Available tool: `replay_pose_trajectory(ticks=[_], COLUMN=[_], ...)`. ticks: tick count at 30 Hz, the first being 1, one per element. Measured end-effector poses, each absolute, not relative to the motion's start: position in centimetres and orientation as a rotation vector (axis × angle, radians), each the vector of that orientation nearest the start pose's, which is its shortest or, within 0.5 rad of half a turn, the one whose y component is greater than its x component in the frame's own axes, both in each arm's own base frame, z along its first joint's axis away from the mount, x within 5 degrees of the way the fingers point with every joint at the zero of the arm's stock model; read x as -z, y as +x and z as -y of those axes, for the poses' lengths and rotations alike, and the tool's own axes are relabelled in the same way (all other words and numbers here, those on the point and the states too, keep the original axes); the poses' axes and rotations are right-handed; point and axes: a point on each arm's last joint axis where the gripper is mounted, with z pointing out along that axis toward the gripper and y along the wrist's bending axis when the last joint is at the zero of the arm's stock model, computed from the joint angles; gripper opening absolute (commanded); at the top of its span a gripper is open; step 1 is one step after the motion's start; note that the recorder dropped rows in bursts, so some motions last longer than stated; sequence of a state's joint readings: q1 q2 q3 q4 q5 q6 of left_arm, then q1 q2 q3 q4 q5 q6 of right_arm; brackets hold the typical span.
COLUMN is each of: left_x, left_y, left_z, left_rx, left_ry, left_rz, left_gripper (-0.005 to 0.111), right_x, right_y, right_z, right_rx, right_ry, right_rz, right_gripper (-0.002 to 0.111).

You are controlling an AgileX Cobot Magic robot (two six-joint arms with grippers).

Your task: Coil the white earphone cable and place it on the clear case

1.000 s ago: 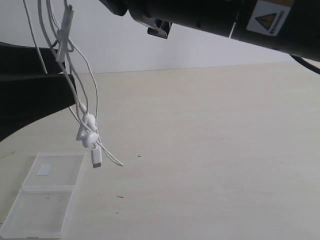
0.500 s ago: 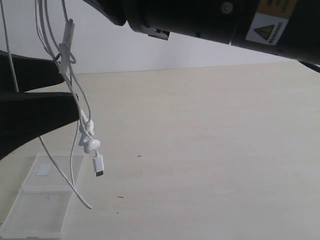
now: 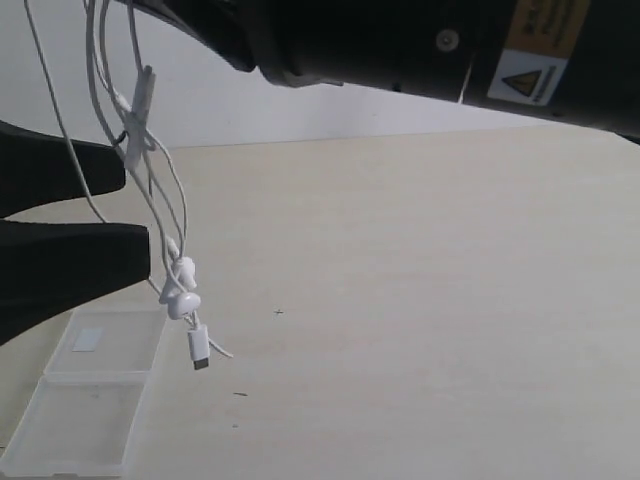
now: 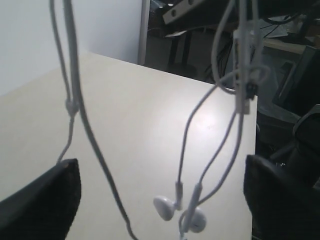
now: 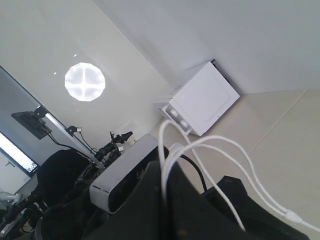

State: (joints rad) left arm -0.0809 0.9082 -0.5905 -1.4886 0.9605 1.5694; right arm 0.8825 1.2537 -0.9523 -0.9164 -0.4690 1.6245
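White earphone cable (image 3: 183, 297) hangs in the air in several loose strands, running up out of the top of the exterior view. Earbuds (image 4: 165, 207) dangle side by side at the low end, and the plug (image 3: 199, 347) hangs just beneath them. The inline piece (image 3: 143, 103) sits high up, tilted, with a strand looped round it. Right hand (image 5: 164, 190) is clenched on the cable, whose strands come out from between its closed fingers. Its dark arm, with a yellow warning label (image 3: 527, 50), fills the top of the exterior view. Left hand (image 3: 135, 212) is released. Its two dark fingers (image 4: 42, 200) stand wide apart with the strands hanging in the gap; cannot tell whether any strand touches them. Clear case (image 3: 90, 420) lies open and flat on the pale tabletop (image 3: 420, 300), below and to the left of the plug, with a whitish label patch (image 3: 88, 340) in its farther half and no cable on it. The left fingers partly block the view of the tabletop beside the case.
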Motion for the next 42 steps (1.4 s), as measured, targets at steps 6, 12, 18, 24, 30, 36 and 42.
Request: replay_pose_trajectory(ticks=[6, 12, 18, 24, 30, 36, 42], left_x=[-31.67, -31.79, -32.05, -32.24, -32.42, -32.24, -31.92], left_y=[14.61, 14.68, 14.72, 14.66, 14.70, 14.94, 14.90], left_z=[8.66, 8.65, 8.68, 8.75, 8.75, 8.59, 8.34], left_rx=[0.871, 0.882, 0.906, 0.925, 0.931, 0.890, 0.822], left_ry=[0.821, 0.798, 0.768, 0.764, 0.752, 0.743, 0.757], left_rz=[-1.663, -1.661, -1.646, -1.627, -1.609, -1.628, -1.668], left_gripper=[0.085, 0.085, 0.085, 0.085, 0.085, 0.085, 0.085], right_x=[-37.76, -37.75, -37.81, -37.75, -37.15, -37.30, -37.30], right_y=[15.43, 15.42, 15.47, 15.72, 16.09, 16.08, 16.10], right_z=[-23.94, -23.95, -23.93, -24.08, -24.84, -24.86, -24.86], right_rx=[-1.533, -1.532, -1.545, -1.584, -1.649, -1.673, -1.670], right_ry=[-0.463, -0.466, -0.446, -0.391, -0.369, -0.359, -0.359], right_rz=[-1.660, -1.660, -1.661, -1.668, -1.671, -1.653, -1.653], right_gripper=[0.000, 0.000, 0.000, 0.000, 0.000, 0.000, 0.000])
